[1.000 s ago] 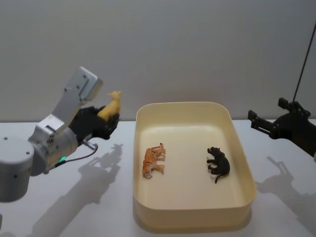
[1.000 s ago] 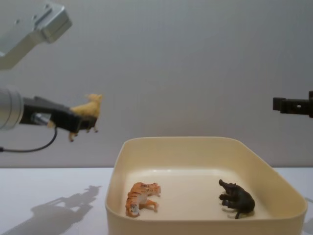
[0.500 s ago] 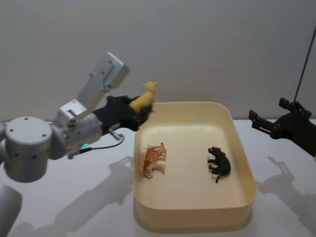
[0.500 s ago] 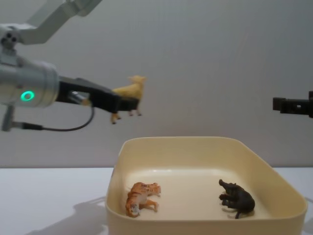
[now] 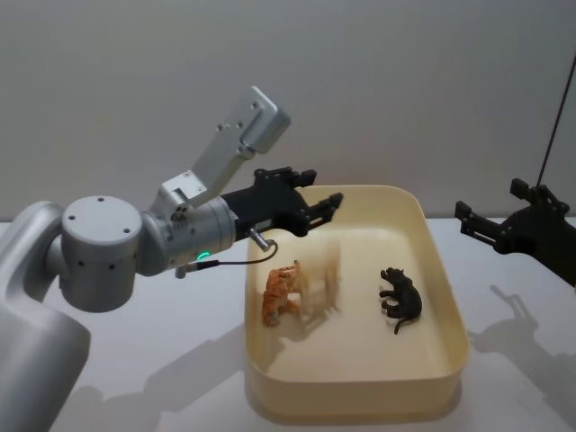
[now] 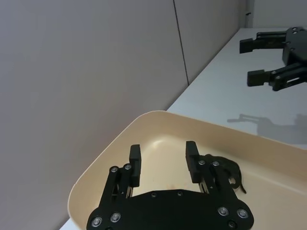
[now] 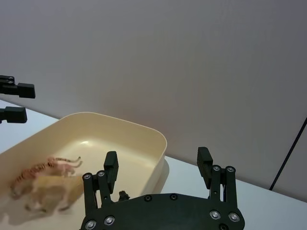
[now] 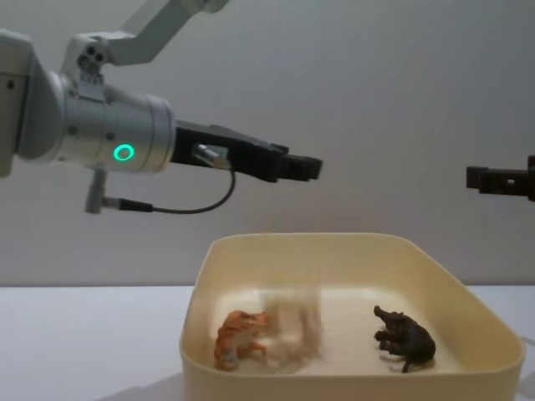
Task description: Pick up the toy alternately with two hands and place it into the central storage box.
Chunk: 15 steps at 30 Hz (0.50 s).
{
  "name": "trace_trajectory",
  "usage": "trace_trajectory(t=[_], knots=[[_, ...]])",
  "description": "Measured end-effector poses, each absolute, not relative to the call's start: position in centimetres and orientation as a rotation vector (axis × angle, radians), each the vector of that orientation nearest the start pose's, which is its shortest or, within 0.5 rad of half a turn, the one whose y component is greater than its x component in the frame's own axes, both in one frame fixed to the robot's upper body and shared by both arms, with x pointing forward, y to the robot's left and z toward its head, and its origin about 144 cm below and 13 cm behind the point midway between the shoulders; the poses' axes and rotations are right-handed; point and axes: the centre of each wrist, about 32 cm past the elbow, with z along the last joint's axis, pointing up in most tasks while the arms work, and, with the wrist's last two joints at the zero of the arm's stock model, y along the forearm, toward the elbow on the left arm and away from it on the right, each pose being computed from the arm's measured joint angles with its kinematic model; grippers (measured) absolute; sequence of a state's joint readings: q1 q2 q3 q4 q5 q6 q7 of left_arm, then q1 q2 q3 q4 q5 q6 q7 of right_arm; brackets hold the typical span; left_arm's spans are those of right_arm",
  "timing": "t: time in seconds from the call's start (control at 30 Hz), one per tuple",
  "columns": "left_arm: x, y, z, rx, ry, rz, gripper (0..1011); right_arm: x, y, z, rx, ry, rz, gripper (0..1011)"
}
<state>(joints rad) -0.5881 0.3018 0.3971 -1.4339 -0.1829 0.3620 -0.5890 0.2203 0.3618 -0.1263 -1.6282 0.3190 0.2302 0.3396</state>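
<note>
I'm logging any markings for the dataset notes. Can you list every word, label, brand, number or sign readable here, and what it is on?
None: no readable text in any view.
The storage box, the tiger toy, the dark toy and the blurred yellow toy are unmarked.
The left pincer and right pincer carry only screws; the left wrist shows a plain green light.

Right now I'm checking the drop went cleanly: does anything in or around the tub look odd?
One thing: a pale yellow toy shows as a smear inside the storage box, beside the tiger, apparently mid-fall below the open left gripper. The tiger and the dark animal lie on their sides. Right gripper hangs open, off to the right.
</note>
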Motion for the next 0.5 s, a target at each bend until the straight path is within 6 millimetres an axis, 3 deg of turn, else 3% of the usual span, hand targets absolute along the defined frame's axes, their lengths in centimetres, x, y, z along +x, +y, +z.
trace_trajectory(t=[0.5], knots=[[58.55,20.22,130.14,0.247,-0.140,0.696,951,51.00,-28.81,123.97,-0.058,-0.044,-1.105,1001]])
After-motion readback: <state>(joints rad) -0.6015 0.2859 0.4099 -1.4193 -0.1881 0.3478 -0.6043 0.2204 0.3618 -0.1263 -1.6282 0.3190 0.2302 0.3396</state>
